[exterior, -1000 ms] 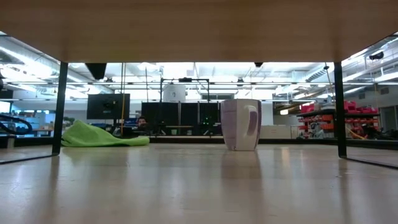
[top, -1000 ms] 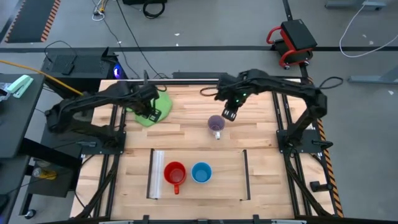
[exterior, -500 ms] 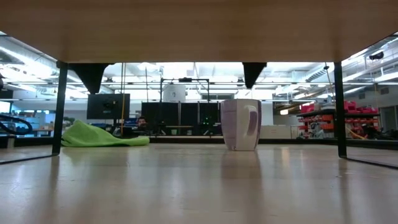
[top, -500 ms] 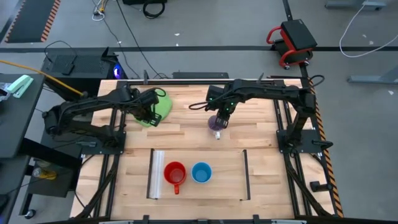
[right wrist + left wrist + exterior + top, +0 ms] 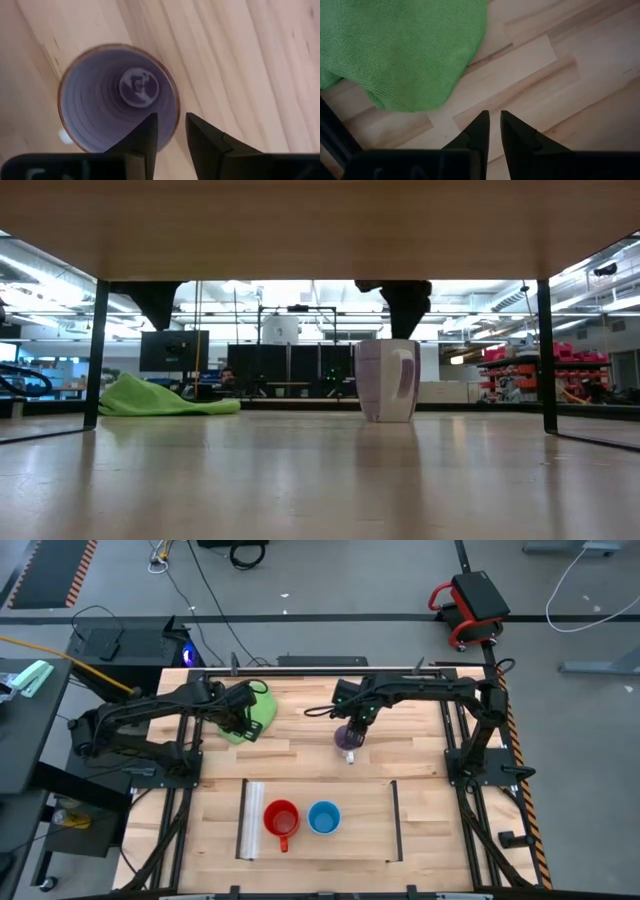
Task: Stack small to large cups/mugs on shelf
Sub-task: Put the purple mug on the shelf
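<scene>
The translucent purple mug (image 5: 348, 740) (image 5: 388, 380) stands upright on its base on the slatted tabletop, mouth up (image 5: 117, 97). My right gripper (image 5: 170, 117) (image 5: 405, 330) points down just above the mug's rim. It is open, with one finger over the inside and one over the outside, away from the handle. The red mug (image 5: 282, 818) and the blue mug (image 5: 323, 817) stand side by side on the shelf (image 5: 360, 825). My left gripper (image 5: 494, 116) (image 5: 240, 725) hovers over bare wood beside the green cloth (image 5: 400, 45). Its fingers stand a narrow gap apart, with nothing between them.
The green cloth (image 5: 248, 708) lies bunched at the far left of the table. The shelf has a clear strip (image 5: 255, 822) at its left end and a dark bar (image 5: 395, 822) at its right end. Bare wood lies between the purple mug and the shelf.
My right gripper has come down and a little toward the table's left, from beside the purple mug to right above its rim. In the low view it now shows just over the mug. My left gripper has sunk slightly near the cloth. The mugs have not moved.
</scene>
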`<state>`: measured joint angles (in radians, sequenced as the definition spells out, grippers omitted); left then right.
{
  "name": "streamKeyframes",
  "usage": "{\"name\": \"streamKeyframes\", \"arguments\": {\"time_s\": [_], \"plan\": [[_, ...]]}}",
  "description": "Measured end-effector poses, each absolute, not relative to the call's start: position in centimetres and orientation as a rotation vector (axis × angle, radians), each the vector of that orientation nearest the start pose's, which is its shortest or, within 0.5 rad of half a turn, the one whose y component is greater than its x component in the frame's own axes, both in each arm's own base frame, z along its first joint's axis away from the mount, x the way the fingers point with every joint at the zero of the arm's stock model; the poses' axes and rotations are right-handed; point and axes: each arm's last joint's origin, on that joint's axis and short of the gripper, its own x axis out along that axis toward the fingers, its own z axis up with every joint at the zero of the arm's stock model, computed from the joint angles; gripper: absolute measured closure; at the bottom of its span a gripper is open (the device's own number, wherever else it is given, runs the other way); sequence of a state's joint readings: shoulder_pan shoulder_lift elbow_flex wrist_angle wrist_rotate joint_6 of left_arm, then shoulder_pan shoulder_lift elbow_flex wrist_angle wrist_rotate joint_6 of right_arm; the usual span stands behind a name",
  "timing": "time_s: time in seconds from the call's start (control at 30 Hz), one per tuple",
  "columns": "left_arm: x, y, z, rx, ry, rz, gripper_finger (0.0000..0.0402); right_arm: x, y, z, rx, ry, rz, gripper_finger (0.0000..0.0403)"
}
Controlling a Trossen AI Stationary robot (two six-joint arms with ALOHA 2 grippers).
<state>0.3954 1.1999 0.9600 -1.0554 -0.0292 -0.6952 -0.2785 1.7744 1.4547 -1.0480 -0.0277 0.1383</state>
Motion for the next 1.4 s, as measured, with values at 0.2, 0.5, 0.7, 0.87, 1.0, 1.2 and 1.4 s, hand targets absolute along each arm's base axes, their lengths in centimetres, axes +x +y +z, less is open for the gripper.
{"name": "streamKeyframes", "arguments": {"time_s": [0.2, 0.5, 0.7, 0.87, 1.0, 1.2, 1.4], "plan": [[18.8, 7.9, 25.7, -0.823, 1.108, 0.801, 0.0343, 33.6, -9.5, 24.6, 0.320, 1.304, -0.305, 0.0297], [18.8, 7.9, 25.7, -0.823, 1.101, 0.799, 0.0351, 34.6, -9.8, 22.9, 0.317, 1.326, -0.301, 0.0298], [18.8, 7.9, 25.7, -0.824, 1.101, 0.799, 0.0345, 34.5, -10.1, 23.0, 0.325, 1.321, -0.315, 0.0298], [18.8, 7.9, 25.7, -0.823, 1.101, 0.799, 0.0348, 34.3, -10.5, 23.0, 0.303, 1.324, -0.367, 0.0305], [18.8, 8.0, 25.7, -0.824, 1.101, 0.799, 0.0353, 34.1, -10.7, 23.0, 0.313, 1.344, -0.375, 0.0325], [18.8, 7.9, 25.7, -0.823, 1.101, 0.799, 0.0349, 33.9, -10.6, 22.9, 0.306, 1.359, -0.368, 0.0358], [18.9, 8.0, 25.7, -0.823, 1.095, 0.797, 0.0355, 33.9, -10.6, 23.0, 0.306, 1.363, -0.368, 0.0388]]}}
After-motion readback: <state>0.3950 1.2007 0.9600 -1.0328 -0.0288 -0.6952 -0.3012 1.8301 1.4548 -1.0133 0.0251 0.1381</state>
